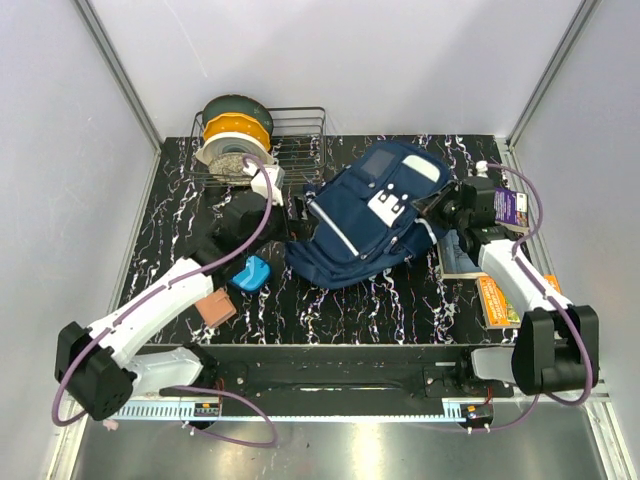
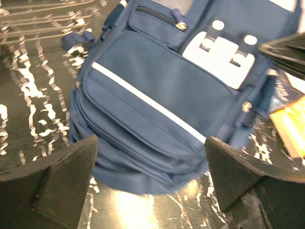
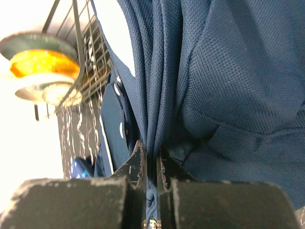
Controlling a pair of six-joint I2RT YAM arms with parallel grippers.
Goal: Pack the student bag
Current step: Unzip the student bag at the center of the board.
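Note:
The student bag (image 1: 365,215), navy with a white stripe and white front patches, lies in the middle of the table. My right gripper (image 1: 440,208) is at its right edge. In the right wrist view it (image 3: 153,155) is shut on a bunched fold of the bag's fabric (image 3: 228,71). My left gripper (image 1: 262,222) is just left of the bag. In the left wrist view it (image 2: 151,176) is open wide and empty, with the bag's lower edge (image 2: 157,105) lying between and beyond its fingers (image 2: 62,176).
A wire dish rack holding dishes stands at the back left. A small bright blue pouch (image 1: 251,273) and a brown block (image 1: 216,308) lie near the left arm. An orange book (image 1: 495,300) and other flat items lie at the right edge.

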